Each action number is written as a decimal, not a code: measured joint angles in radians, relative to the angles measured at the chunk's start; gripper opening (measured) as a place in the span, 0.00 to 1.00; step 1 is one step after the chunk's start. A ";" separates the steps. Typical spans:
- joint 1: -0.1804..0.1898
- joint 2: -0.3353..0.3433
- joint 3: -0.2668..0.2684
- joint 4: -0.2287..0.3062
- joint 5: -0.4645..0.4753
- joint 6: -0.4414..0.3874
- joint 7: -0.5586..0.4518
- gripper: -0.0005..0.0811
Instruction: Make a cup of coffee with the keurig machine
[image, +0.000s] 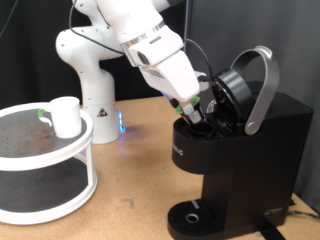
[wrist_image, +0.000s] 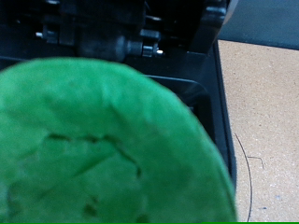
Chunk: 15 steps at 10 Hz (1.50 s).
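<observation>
The keurig machine (image: 245, 155) stands at the exterior view's right, black, with its silver-grey lid handle (image: 263, 85) raised and the brew head open. My gripper (image: 198, 112) reaches down into the open chamber, with a green-topped pod held between its fingers. In the wrist view the green top of a pod (wrist_image: 103, 149) fills most of the frame, very close, with the machine's black body (wrist_image: 177, 47) behind it; my fingers do not show there. The cup (image: 66, 116), a small white mug, stands on a rack at the left, far from the gripper.
The cup's rack is a white round two-tier stand (image: 60, 160) with a dark mesh top, at the exterior view's left. Part of the cup's handle is green. The arm's white base (image: 95, 95) stands behind. The round drip tray (image: 195, 216) holds nothing. The table is brown.
</observation>
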 joint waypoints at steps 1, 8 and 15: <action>0.002 0.006 0.007 -0.003 0.003 0.010 -0.001 0.59; 0.005 0.041 0.053 -0.012 0.001 0.029 0.010 0.59; 0.005 0.065 0.060 -0.011 -0.025 0.027 0.051 0.96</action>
